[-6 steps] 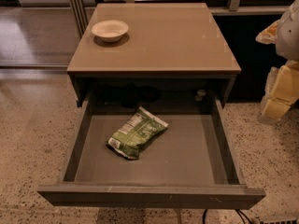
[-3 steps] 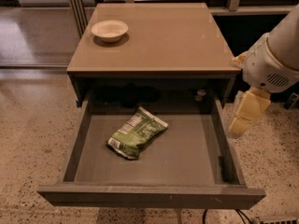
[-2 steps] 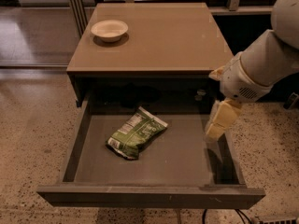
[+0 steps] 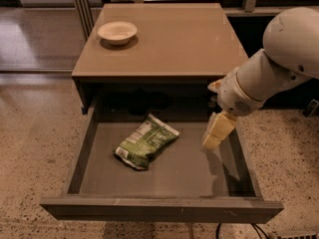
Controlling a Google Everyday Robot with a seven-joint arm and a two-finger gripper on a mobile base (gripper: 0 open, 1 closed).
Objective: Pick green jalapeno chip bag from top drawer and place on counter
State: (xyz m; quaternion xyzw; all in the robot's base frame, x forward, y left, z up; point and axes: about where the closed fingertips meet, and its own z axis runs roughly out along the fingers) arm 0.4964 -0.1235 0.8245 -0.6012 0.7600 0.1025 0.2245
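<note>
The green jalapeno chip bag (image 4: 145, 141) lies flat in the middle of the open top drawer (image 4: 159, 209), label side up. The gripper (image 4: 215, 133) hangs from the white arm over the right part of the drawer, pointing down, to the right of the bag and apart from it. The tan counter (image 4: 184, 39) tops the cabinet behind the drawer.
A white bowl (image 4: 117, 32) sits on the counter at the back left. The drawer's right wall (image 4: 244, 158) is close to the gripper. Speckled floor surrounds the cabinet. A dark cable (image 4: 259, 230) lies on the floor at the lower right.
The arm has swung in from the right and lowered, bringing the gripper leftward from outside the drawer to over its right part. The bag has not moved.
</note>
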